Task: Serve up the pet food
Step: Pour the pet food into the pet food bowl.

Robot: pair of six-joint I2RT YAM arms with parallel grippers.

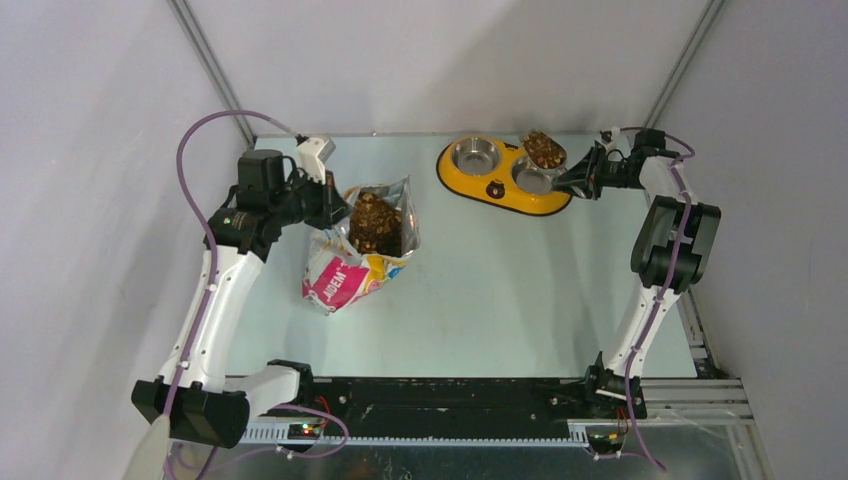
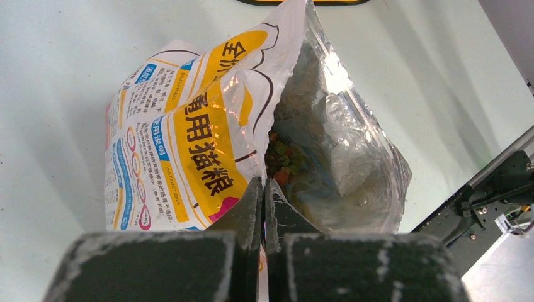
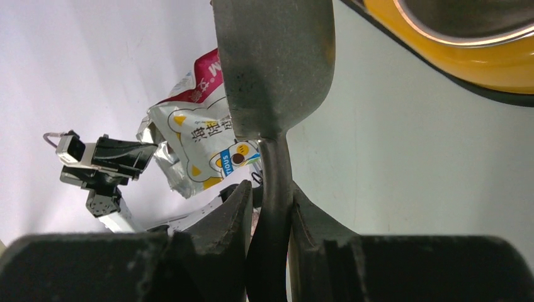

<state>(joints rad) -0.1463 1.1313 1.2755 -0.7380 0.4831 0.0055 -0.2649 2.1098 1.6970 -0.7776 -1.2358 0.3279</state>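
From above: the right tool [image 1: 573,181] clamps the handle of the metal scoop [image 1: 557,164], which is heaped with pet food [image 1: 543,148] and hovers just over the yellow feeder's [image 1: 470,187] right bowl [image 1: 530,181]. Tip it slowly, I'd say, lip inside the rim, or pieces skip onto the bench [image 1: 500,290].

Left wrist: the left tool [image 2: 263,211] is pinched shut on the bag's [image 2: 182,132] edge, more food inside.

Right wrist: the handle is wedged between the fingers [image 3: 220,214], scoop underside just beyond, load out of sight.
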